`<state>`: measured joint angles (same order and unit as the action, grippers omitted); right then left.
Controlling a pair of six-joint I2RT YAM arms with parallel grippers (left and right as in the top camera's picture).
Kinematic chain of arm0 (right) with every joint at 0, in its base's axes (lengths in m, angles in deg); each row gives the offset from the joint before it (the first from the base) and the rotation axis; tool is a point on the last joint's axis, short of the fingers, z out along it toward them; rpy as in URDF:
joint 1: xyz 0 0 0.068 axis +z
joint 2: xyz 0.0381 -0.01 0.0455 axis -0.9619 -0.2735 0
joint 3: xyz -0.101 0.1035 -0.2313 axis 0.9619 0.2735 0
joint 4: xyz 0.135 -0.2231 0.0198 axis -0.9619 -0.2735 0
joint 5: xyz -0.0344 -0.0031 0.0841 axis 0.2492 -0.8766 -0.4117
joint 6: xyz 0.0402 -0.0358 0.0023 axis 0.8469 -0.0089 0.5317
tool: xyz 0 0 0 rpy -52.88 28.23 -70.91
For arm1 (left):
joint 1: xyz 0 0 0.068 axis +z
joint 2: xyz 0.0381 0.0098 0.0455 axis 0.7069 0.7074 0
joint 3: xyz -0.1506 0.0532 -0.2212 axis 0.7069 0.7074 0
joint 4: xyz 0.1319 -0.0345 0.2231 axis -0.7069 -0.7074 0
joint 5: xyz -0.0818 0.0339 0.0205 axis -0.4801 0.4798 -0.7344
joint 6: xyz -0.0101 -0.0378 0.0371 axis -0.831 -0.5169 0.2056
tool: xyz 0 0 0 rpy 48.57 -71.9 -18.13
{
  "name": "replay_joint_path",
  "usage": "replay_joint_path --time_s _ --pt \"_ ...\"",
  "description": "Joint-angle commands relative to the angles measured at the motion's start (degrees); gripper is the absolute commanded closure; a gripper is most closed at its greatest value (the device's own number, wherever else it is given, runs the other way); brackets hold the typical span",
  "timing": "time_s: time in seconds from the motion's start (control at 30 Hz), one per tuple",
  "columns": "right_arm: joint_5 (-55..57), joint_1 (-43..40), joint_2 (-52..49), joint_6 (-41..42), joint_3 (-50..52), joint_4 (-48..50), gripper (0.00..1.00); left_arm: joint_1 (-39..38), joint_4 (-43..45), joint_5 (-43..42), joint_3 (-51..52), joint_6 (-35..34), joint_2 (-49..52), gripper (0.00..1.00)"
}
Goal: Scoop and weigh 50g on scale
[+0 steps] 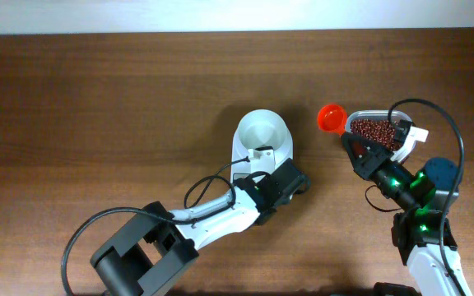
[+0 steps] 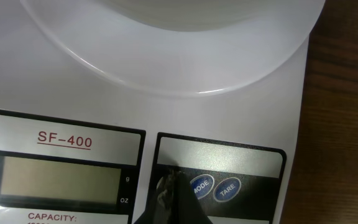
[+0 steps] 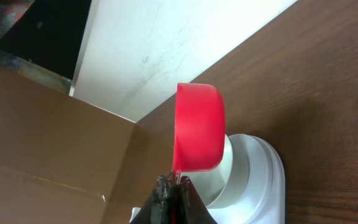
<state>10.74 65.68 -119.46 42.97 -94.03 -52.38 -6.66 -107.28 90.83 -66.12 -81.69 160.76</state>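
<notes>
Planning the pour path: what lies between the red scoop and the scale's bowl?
Nothing: the wooden table between the red scoop and the scale's bowl is bare, as the overhead view shows.

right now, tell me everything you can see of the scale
The scale is a small white plastic unit, lying flat near the middle of the brown wooden table. A round white bowl sits on its far end and looks empty. The near end carries a black-framed panel printed SF-400, a grey LCD showing no digits, and two blue buttons, MODE and TARE. The shut left gripper points at the panel just left of MODE; whether it touches is unclear.
</notes>
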Motion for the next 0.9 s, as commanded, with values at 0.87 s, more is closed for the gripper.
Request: replay_joint_path --time_s 0.87 --pt "-5.9 -0.3 0.0 -0.2 -0.8 0.2 0.96 1.5 -1.8 -9.7 -0.2 0.3 2.3 1.00"
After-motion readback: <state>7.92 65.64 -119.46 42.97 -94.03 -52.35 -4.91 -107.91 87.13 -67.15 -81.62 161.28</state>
